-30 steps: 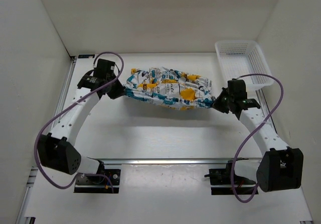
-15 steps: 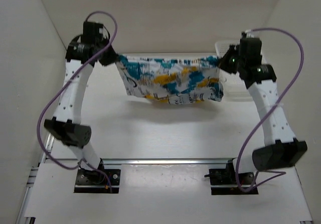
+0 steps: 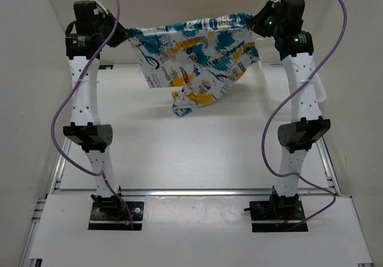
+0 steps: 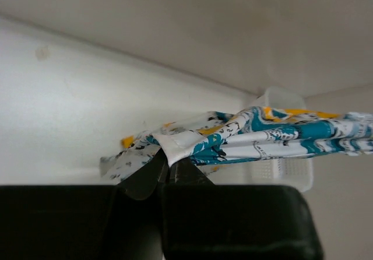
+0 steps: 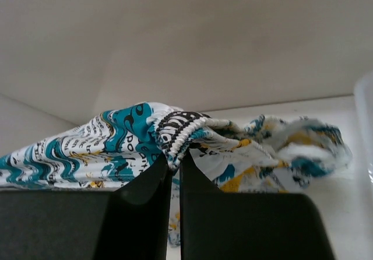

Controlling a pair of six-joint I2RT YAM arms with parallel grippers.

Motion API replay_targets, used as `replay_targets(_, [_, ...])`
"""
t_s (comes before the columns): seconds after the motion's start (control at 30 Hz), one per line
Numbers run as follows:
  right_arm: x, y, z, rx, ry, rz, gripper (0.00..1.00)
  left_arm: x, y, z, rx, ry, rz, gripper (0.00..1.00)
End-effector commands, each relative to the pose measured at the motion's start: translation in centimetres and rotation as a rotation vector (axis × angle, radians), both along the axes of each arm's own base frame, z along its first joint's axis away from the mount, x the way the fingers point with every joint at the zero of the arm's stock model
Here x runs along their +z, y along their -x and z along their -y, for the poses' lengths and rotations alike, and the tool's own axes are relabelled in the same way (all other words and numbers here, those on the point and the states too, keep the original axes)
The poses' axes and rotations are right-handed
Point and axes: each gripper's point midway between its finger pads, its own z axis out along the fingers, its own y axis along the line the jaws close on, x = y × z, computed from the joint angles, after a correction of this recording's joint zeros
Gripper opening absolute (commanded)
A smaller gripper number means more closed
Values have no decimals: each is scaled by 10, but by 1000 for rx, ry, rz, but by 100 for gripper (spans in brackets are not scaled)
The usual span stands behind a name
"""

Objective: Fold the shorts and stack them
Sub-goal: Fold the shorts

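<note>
The shorts (image 3: 194, 54), white with teal, yellow and black print, hang stretched in the air between both raised arms, the lower part drooping to a point above the table. My left gripper (image 3: 119, 32) is shut on the left corner, seen in the left wrist view as a white hem (image 4: 175, 146) pinched between the fingers. My right gripper (image 3: 258, 23) is shut on the right corner, where the right wrist view shows the black-and-white elastic waistband (image 5: 178, 133) clamped between the fingers.
A white plastic basket (image 3: 276, 78) stands at the back right of the table, partly behind the right arm and the cloth; it also shows in the left wrist view (image 4: 285, 172). White walls enclose the table on three sides.
Both arms have risen high, lifting the shorts from the table surface into the air and stretching them out wide between the grippers.
</note>
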Motion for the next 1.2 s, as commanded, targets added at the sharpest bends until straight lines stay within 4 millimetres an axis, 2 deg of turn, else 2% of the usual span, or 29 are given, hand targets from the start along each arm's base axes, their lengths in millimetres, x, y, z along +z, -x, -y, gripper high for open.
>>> replay_targets(0.0, [92, 6, 19, -18, -56, 281, 0, 121, 30, -31, 47, -5, 358, 10])
replay_targets(0.03, [100, 10, 17, -6, -70, 304, 0, 144, 46, -38, 54, 2, 418, 10])
replay_targets(0.13, [126, 26, 13, 26, -79, 375, 0, 173, 66, -52, 65, 18, 495, 10])
replay_targets(0.17, [132, 36, 12, 40, -80, 382, 0, 186, 81, -48, 52, 17, 525, 10])
replay_targets(0.2, [133, 40, 13, 40, -80, 379, 0, 189, 88, -49, 47, 16, 529, 10])
replay_targets(0.23, [113, 37, 11, 49, -65, 329, 0, 190, 93, -47, 36, 17, 528, 10])
replay_targets(0.27, [118, 52, 13, 49, -57, 335, 0, 186, 101, -46, 35, 6, 513, 10])
replay_targets(0.33, [97, 58, 17, 40, -24, 285, 0, 175, 107, -44, 23, 1, 478, 10])
replay_targets(0.37, [68, 67, 21, 26, -7, 215, 0, 160, 114, -42, 11, -15, 438, 10])
replay_targets(0.4, [50, 73, 23, 16, 0, 168, 0, 150, 118, -42, 8, -24, 414, 10])
replay_targets(0.43, [50, 94, 28, 4, 12, 170, 0, 139, 122, -42, 7, -29, 385, 10])
replay_targets(0.47, [-3, 96, 30, -5, 28, 53, 0, 114, 133, -41, 4, -32, 324, 10])
replay_targets(0.5, [-19, 105, 36, -14, 32, 20, 0, 101, 141, -36, -4, -25, 286, 10])
replay_targets(0.53, [-19, 127, 37, -5, 30, 19, 0, 90, 150, -35, -4, -22, 259, 10])
replay_targets(0.57, [-52, 138, 36, 8, 45, -53, 0, 83, 160, -34, -7, -29, 243, 10])
replay_targets(0.6, [-58, 150, 35, 23, 43, -71, 0, 78, 181, -31, -7, -29, 240, 10])
replay_targets(0.63, [-52, 170, 38, 27, 56, -59, 0, 77, 193, -30, -10, -37, 235, 10])
replay_targets(0.67, [-55, 181, 40, 31, 71, -65, 0, 88, 206, -31, -5, -61, 263, 10])
replay_targets(0.7, [-44, 197, 42, 33, 82, -39, 0, 99, 221, -34, 22, -86, 288, 10])
replay_targets(0.73, [-43, 206, 43, 37, 95, -41, 0, 97, 232, -37, 39, -101, 256, 10])
replay_targets(0.77, [-32, 218, 50, 20, 125, -28, 0, 123, 249, -39, 60, -127, 323, 10])
replay_targets(0.83, [-6, 240, 56, 7, 146, 35, 0, 141, 271, -42, 118, -134, 378, 10])
replay_targets(0.87, [0, 251, 58, 11, 164, 41, 0, 152, 280, -43, 135, -130, 417, 10])
replay_targets(0.9, [26, 266, 61, -2, 168, 109, 0, 167, 293, -41, 139, -123, 464, 10])
replay_targets(1.0, [64, 297, 65, -8, 172, 200, 0, 194, 318, -48, 201, -124, 558, 10])
replay_targets(1.03, [71, 305, 64, 1, 168, 219, 0, 215, 338, -54, 256, -120, 630, 10])
replay_targets(1.1, [85, 322, 66, -3, 163, 265, 0, 235, 364, -60, 307, -121, 711, 10])
replay_targets(1.13, [88, 328, 66, -4, 162, 274, 0, 253, 387, -64, 349, -114, 786, 10])
replay_targets(1.17, [88, 328, 66, -6, 150, 271, 0, 258, 394, -66, 359, -109, 809, 10])
